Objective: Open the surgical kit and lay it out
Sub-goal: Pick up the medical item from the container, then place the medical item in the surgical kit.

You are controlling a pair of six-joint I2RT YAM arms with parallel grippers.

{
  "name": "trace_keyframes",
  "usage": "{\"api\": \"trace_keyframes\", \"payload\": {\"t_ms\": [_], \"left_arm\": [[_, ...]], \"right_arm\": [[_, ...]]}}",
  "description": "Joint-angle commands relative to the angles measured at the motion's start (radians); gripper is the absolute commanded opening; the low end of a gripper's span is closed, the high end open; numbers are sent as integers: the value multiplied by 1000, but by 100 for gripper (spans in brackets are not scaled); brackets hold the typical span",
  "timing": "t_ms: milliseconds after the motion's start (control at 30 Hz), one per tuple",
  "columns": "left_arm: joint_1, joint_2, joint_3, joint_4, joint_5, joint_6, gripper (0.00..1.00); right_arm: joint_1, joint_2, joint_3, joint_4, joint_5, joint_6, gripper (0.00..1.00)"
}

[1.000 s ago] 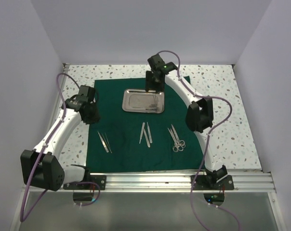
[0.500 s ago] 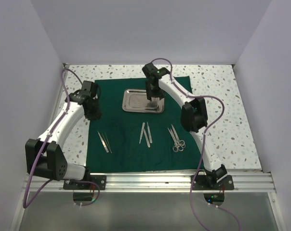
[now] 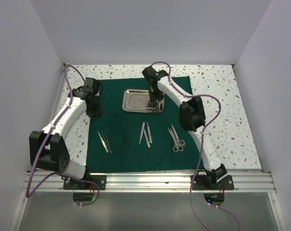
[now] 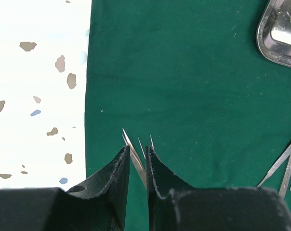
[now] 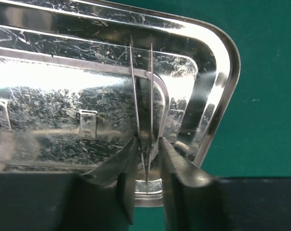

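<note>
The surgical kit [image 3: 128, 122] is lying opened out on the speckled bench [image 3: 227, 115] in front of me. Its dark green cloth [image 3: 121, 156] is spreading flat across the middle, and the shiny steel tray [image 3: 136, 101] is sitting on the far half of it. On the near half the slim silver pieces are lying in three groups, well apart from one another: a left pair of pointed instruments [image 3: 105, 142], a middle set of three slim tools, and the scissors [image 3: 177, 139] to the right, with ring handles pointing toward the arms. The right gripper [image 5: 148, 166] is hanging over the right part of the tray and closing on a fine pair of tweezers [image 5: 141, 96] between its fingers. In its wrist view the two thin prongs are reaching out over the scratched, mirror-bright tray floor, and I cannot tell whether their tips are touching the metal. The left gripper [image 4: 137, 166] is hovering over the left edge of the cloth, near where green is meeting bench. Its fingers are drawn almost together, so only a thin slit is showing. It is gripping nothing, and the sharp tips of the left pair are peeking out beyond its fingertips on the cloth below. A small green light [image 3: 158, 73] is glowing on the right arm's wrist.
</note>
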State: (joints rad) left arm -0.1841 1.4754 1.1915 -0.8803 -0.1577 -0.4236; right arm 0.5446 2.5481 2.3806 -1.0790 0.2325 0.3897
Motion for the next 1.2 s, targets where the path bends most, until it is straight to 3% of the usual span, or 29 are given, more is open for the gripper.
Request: {"api": "trace_keyframes", "payload": {"t_ms": [0,100,167,333,500,733,967,1167], "left_arm": [[5,14,49,24,-13,29,22],[5,25,60,21,-9,31,22],[5,33,69,21,-6,31,22],[5,42,80,26,4,26,22],[5,33,69,43,24,25,22],[5,-4,40,86,38,26,22],[5,-58,-38,136,70,28,22],[5,-92,-79,162,107,29,22]], "right_arm": [[-3,37,19,-6,-13,-6,25],[-3,41,9,-4,-25,-5,7],[-5,40,6,-4,-39,-2,0],[-5,9,22,1,-96,18,0],[15,-101,-30,129,-263,72,0],[147,-180,-31,188,-366,126,0],[271,-255,-262,306,-466,228,0],[360,-223,-301,300,-473,228,0]]}}
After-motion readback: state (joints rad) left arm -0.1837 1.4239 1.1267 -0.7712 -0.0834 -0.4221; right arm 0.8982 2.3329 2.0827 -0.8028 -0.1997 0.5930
